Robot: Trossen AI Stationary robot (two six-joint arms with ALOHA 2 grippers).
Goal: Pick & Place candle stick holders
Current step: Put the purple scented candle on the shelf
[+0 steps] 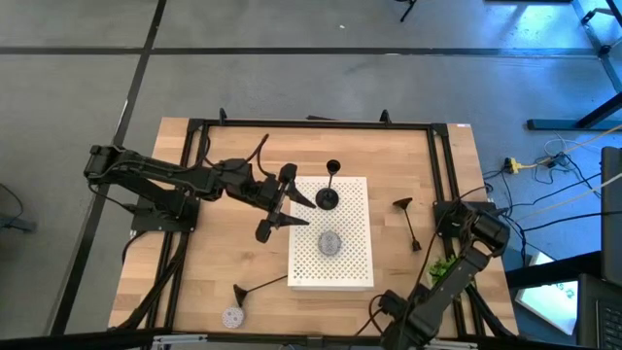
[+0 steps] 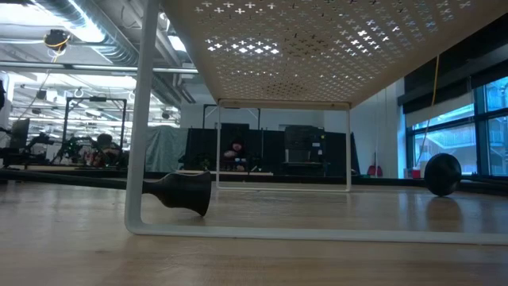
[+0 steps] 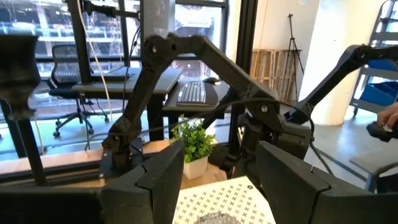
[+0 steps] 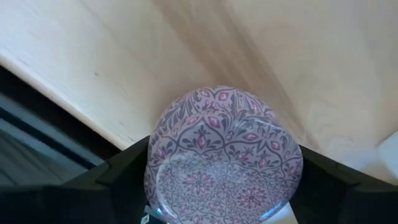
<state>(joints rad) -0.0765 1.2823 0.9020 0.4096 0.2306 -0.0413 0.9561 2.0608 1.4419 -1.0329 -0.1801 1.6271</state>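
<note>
One black candle stick holder [image 1: 328, 194] stands upright on its round base on the white perforated stand [image 1: 355, 267]. Its cup and stem show in the left wrist view [image 3: 15, 59]. A second holder [image 1: 408, 222] lies on its side on the table right of the stand. A third [image 1: 258, 287] lies on the table near the front left. My left gripper [image 1: 279, 204] hovers partly open and empty over the stand's left edge, left of the upright holder; it also shows in the left wrist view [image 3: 214, 180]. My right gripper [image 4: 224, 186], at the table's near edge, is shut on a patterned round disc [image 4: 224, 155]. My right gripper holds the patterned disc between its two fingers, one on each side of its round rim [image 4: 152, 162]. The disc is above the wooden table top. How far back it reaches cannot be told.
Another patterned disc [image 1: 329, 243] lies on the stand, and one more [image 1: 231, 316] lies on the table near the front left. In the low view a black holder end [image 2: 181, 192] lies by the stand's white leg [image 2: 139, 119]. A black frame [image 1: 311, 124] borders the table.
</note>
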